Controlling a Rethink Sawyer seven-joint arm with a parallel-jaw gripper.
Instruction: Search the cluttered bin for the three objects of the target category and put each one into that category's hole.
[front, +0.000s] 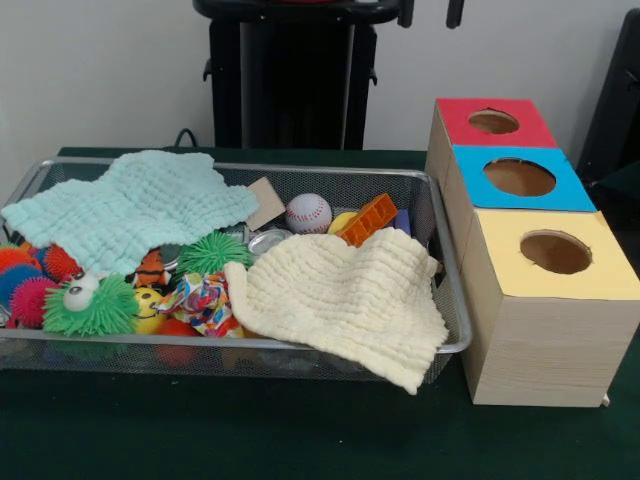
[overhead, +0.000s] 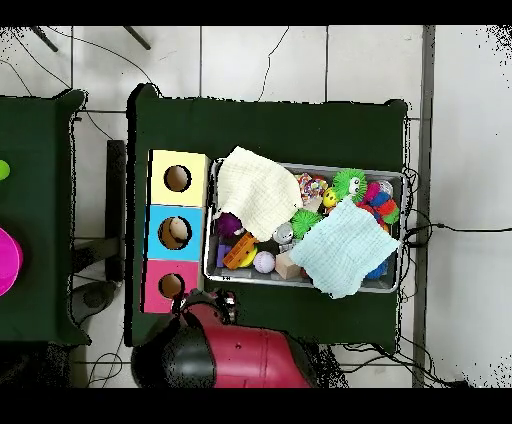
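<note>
The silver wire-mesh basket (front: 200, 342) sits on the green table, also in the overhead view (overhead: 305, 283). A mint cloth (front: 130, 205) and a cream cloth (front: 345, 300) cover much of its contents. A small orange striped soft toy (front: 150, 268) peeks out under the mint cloth. A yellow rounded thing (front: 342, 222) is half hidden; I cannot tell what it is. No duckling shows clearly. The red-faced box's hole (front: 493, 121) is farthest from the camera, and also shows in the overhead view (overhead: 172, 285). My gripper (front: 430, 10) is drawn back at the top edge, tips apart, holding nothing.
Blue-faced (front: 520, 177) and yellow-faced (front: 556, 252) boxes stand in a row with the red one, beside the basket. The basket also holds spiky rubber balls (front: 90, 305), a baseball (front: 308, 212), an orange brick (front: 368, 218) and a smiley ball (front: 148, 300).
</note>
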